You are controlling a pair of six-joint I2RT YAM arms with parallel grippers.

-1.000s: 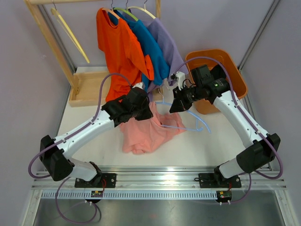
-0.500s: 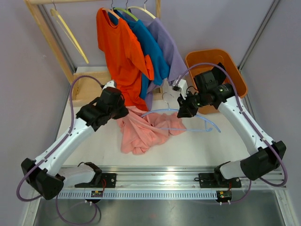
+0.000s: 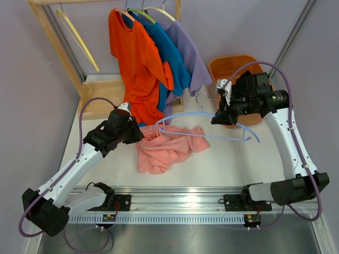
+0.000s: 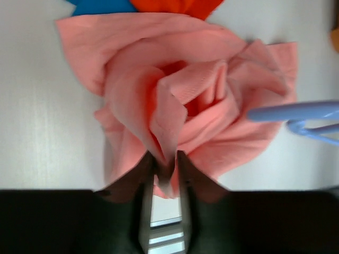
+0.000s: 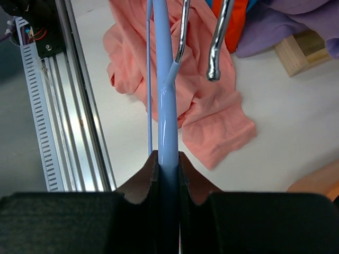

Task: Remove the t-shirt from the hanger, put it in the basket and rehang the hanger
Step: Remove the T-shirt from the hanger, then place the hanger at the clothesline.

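Observation:
The pink t-shirt (image 3: 164, 151) lies crumpled on the table, off the blue hanger (image 3: 185, 114). My right gripper (image 3: 219, 119) is shut on the hanger's shoulder and holds it above the table, right of the shirt. In the right wrist view the blue hanger (image 5: 163, 79) runs straight out from my right gripper (image 5: 167, 156) over the t-shirt (image 5: 206, 106). My left gripper (image 3: 139, 135) sits at the shirt's left edge. In the left wrist view my left gripper (image 4: 165, 159) has its jaws slightly apart, with a fold of the t-shirt (image 4: 175, 95) lying between them. The hanger's tip (image 4: 296, 112) shows at the right.
An orange shirt (image 3: 137, 58), a blue shirt (image 3: 169, 53) and a purple shirt (image 3: 193, 58) hang from the wooden rack (image 3: 100, 98) at the back. An orange basket (image 3: 238, 66) stands behind the right arm. A yellow hanger (image 3: 79, 37) hangs at back left. A metal rail (image 3: 175, 218) runs along the near edge.
The right arm drew the hanger up and right, out of the t-shirt. The left arm pulled back to the left, and its jaws have parted slightly.

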